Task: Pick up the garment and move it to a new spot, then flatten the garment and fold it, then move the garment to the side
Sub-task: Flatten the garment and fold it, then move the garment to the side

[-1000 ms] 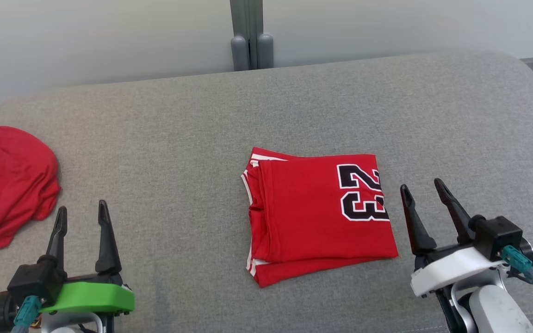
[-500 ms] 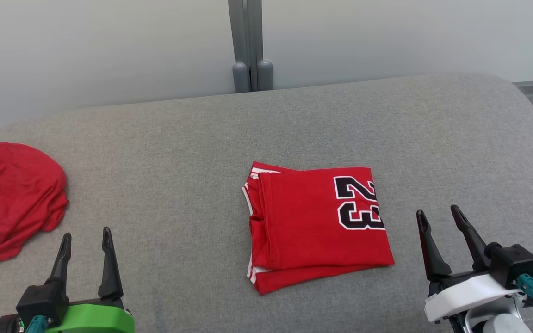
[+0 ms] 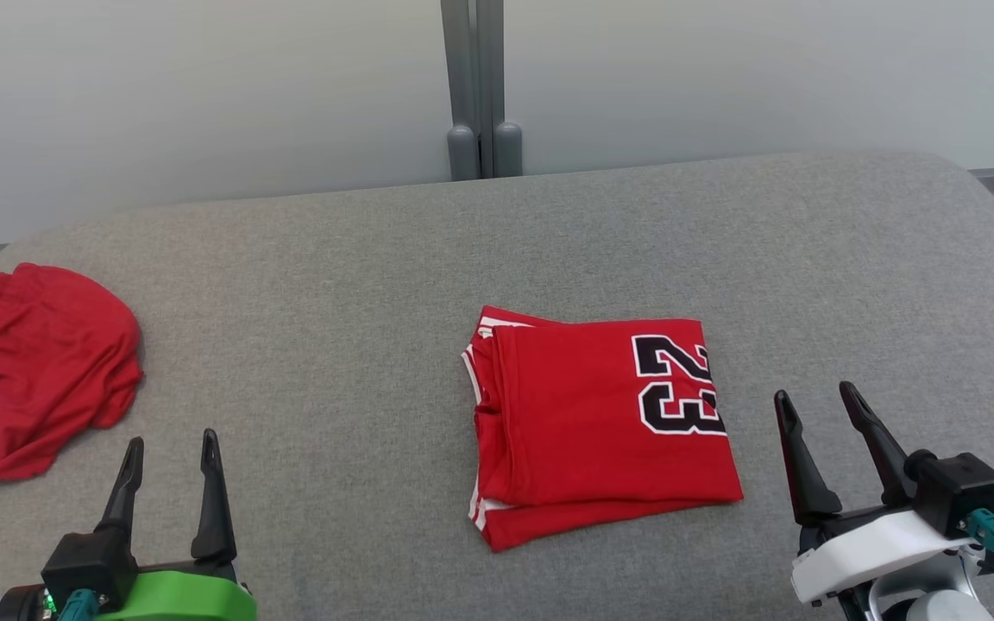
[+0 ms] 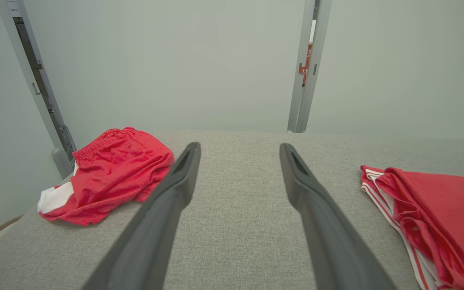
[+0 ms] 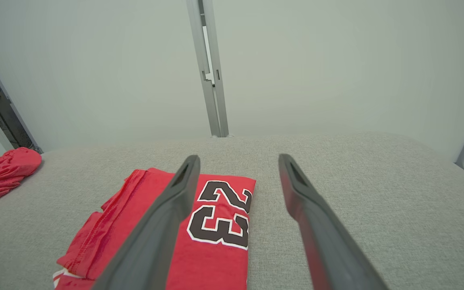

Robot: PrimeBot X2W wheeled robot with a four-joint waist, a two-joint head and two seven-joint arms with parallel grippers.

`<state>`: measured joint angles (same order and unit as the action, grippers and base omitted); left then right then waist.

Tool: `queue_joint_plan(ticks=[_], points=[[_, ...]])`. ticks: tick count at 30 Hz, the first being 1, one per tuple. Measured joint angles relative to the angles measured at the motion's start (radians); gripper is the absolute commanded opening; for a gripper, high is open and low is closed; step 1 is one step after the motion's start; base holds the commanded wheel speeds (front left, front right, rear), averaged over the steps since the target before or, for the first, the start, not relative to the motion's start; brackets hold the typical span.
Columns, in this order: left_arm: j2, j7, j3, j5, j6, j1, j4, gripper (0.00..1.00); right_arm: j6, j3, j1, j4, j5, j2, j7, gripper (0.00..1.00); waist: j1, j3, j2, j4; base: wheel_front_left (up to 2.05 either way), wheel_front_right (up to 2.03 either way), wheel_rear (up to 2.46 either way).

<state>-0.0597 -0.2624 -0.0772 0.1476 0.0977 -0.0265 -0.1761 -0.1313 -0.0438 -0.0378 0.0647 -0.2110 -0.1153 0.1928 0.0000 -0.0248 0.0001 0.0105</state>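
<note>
Grey padded surface (image 3: 333, 285), folded 23 jersey (image 3: 583, 431), red shorts (image 3: 31, 371) well apart.

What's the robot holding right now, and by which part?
Nothing. Both the left gripper and right gripper are open and empty, and the folded red jersey lies untouched on the grey cushion.

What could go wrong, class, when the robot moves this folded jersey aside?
The folded jersey shows loose stacked layers along its left edge; pinching only the top one may undo the fold. Crumpled red shorts lie far left; carried that way, the jersey might land on them.
</note>
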Motion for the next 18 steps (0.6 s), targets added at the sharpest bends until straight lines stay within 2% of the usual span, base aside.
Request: queue_joint_plan(ticks=[18], points=[[-0.015, 0.028, 0.013, 0.01, -0.011, -0.004, 0.031, 1.0, 0.0, 0.016, -0.02, -0.028, 0.02, 0.009, -0.03, 1.0, 0.0, 0.008, 0.0, 0.001, 0.0, 0.0, 0.0]])
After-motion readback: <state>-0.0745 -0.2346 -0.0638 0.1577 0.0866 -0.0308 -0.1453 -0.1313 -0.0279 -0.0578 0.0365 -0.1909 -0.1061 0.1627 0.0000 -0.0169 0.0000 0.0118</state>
